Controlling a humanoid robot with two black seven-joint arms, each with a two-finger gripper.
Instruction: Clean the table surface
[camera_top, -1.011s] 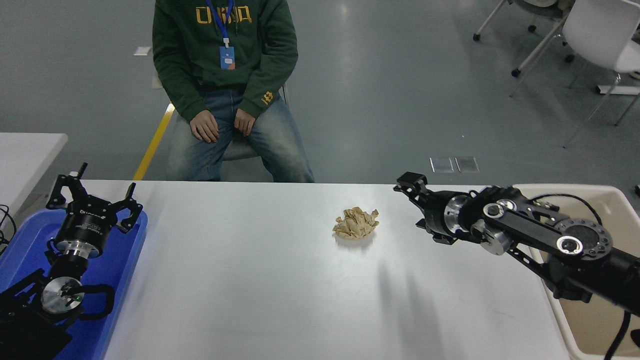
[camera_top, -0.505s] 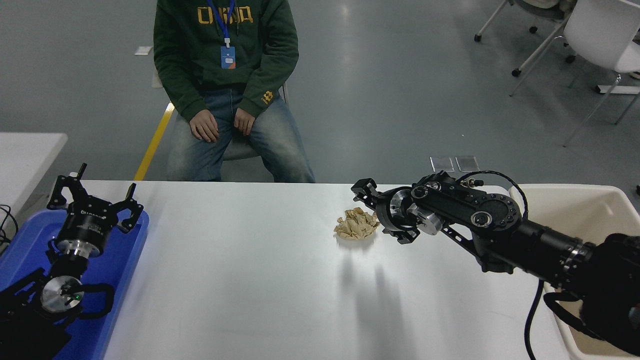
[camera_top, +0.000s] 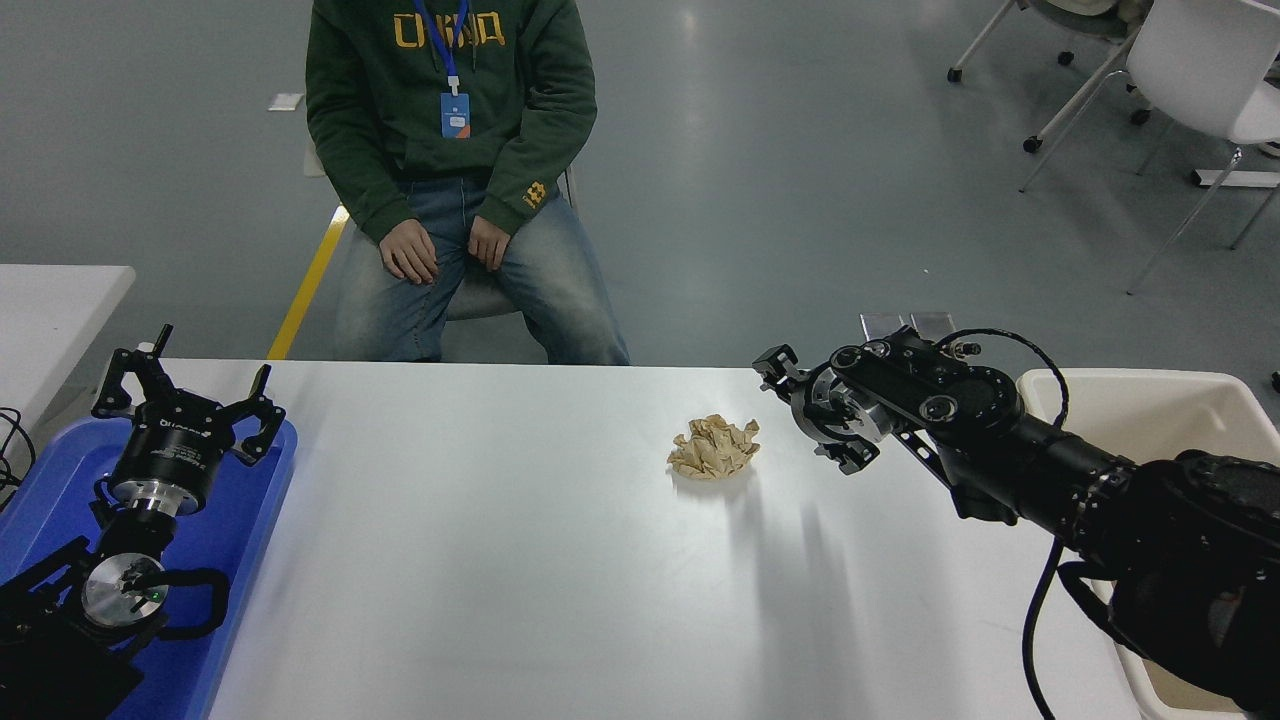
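The white-grey table surface (camera_top: 500, 560) fills the lower part of the head view. A crumpled tan ball of paper (camera_top: 714, 447) lies on it, right of centre towards the far edge. My right gripper (camera_top: 802, 410) hangs just to the right of the paper, a short gap away, pointing left. Its fingers are spread and hold nothing. My left gripper (camera_top: 188, 398) is parked open over the blue tray at the lower left.
A blue plastic tray (camera_top: 245, 520) lies at the table's left edge. A beige bin (camera_top: 1150, 385) stands off its right end. A person in a green hoodie (camera_top: 450, 150) sits at the far side, hands on lap. A small white table's corner (camera_top: 50, 300) shows at left.
My right gripper swung left until it was next to the paper, then drew back a little to the right. The paper and the left arm have not moved.
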